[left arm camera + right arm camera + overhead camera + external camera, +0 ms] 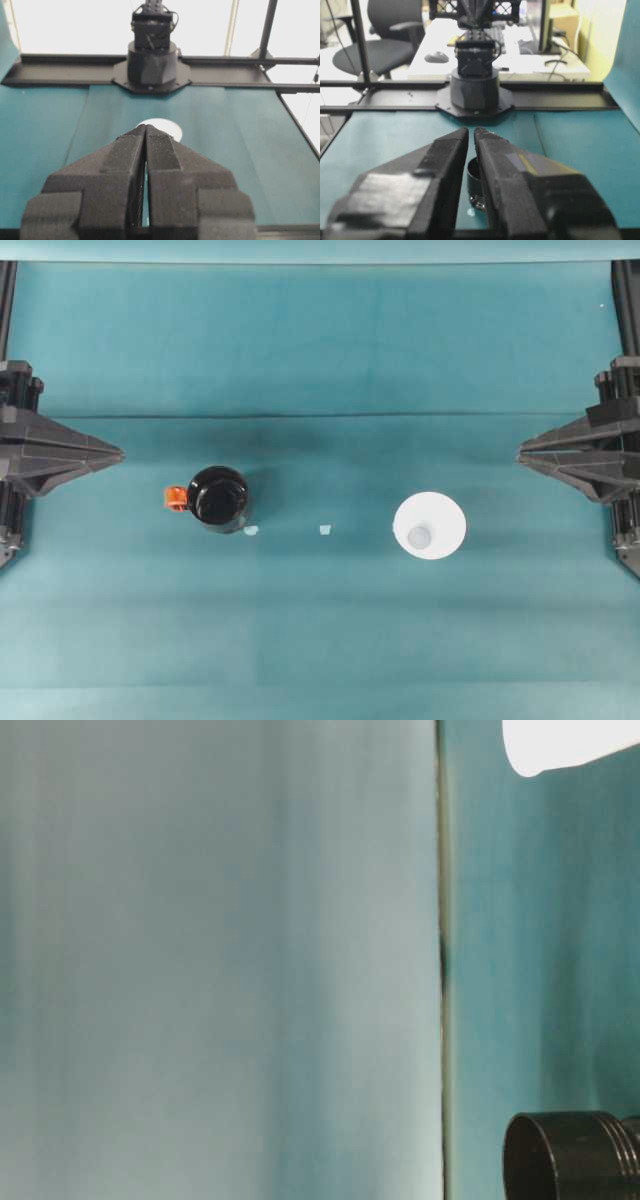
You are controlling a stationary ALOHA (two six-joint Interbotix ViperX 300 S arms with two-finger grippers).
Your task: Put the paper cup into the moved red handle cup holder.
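While both arms sit far back at the two sides of the bench (pixel 320 350), the paper cup (pixel 429 525) stands by itself on the teal cloth, on the right half in the overhead view. It looks like a white circle with a small grey middle. Nothing touches it.

The red handle cup holder (pixel 217 496) stands on the left half. It is round, black and shiny, and its little orange-red handle (pixel 174 498) points toward the left side. The cup and the holder are well apart, with two tiny pale specks (pixel 324 530) on the cloth between them.

The left gripper (pixel 118 452) is at the left edge, with its tip pointing at the middle. In the left wrist view its jaws are pressed together and hold nothing. The white cup (pixel 170 127) peeks out just past their tip, far off across the bench.

The right gripper (pixel 522 452) is at the right edge, and the cup is nearer to it than the holder is, but still apart. In the right wrist view its jaws (pixel 471 132) have only a thin gap between them and hold nothing. The black holder (pixel 475 182) shows in that gap, further away.

From the table-level view, the holder (pixel 570 1155) and the cup (pixel 570 745) both stand on the cloth, far from each other.
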